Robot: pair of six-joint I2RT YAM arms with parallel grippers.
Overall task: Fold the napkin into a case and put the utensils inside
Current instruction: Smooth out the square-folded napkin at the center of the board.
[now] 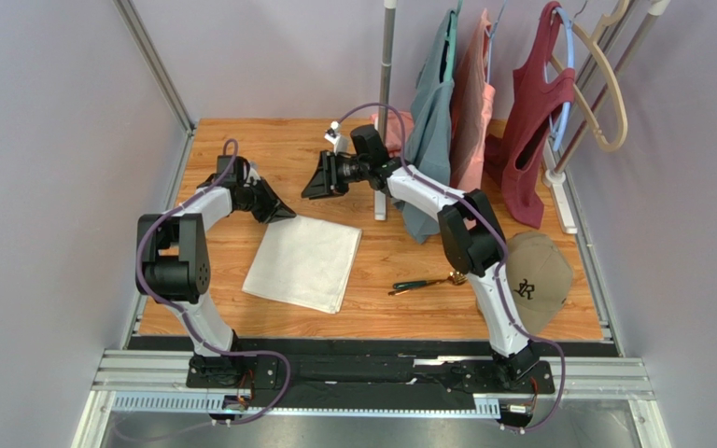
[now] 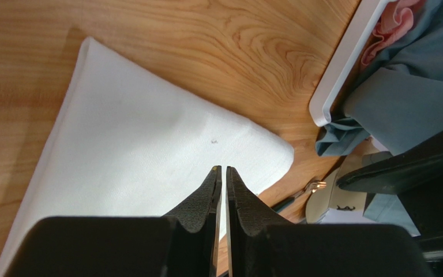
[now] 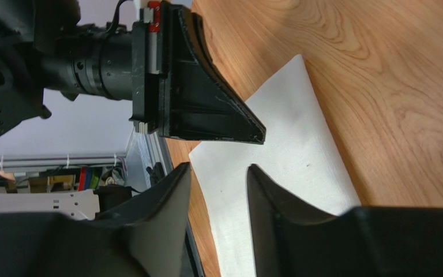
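Two grippers hang at the far edge of the white napkin (image 1: 303, 261), which lies flat on the wooden table (image 1: 241, 140) with folded layers showing along its right edge. Judged: the first fold is already made. The left gripper (image 1: 276, 213) is at the far left corner, its fingers nearly together and holding nothing. The right gripper (image 1: 318, 185) is just beyond the far edge, close to the left gripper, jaws parted and empty. The next move calls for the left to open, then both to drop, pinch the far edge and carry it nearward. The utensils (image 1: 425, 281) lie right of the napkin, apart from it, partly under the right arm. Only the left wrist view shows the hairline finger gap and one utensil's gold tines. The right wrist view shows the left gripper side-on; cloth contact cannot be told.
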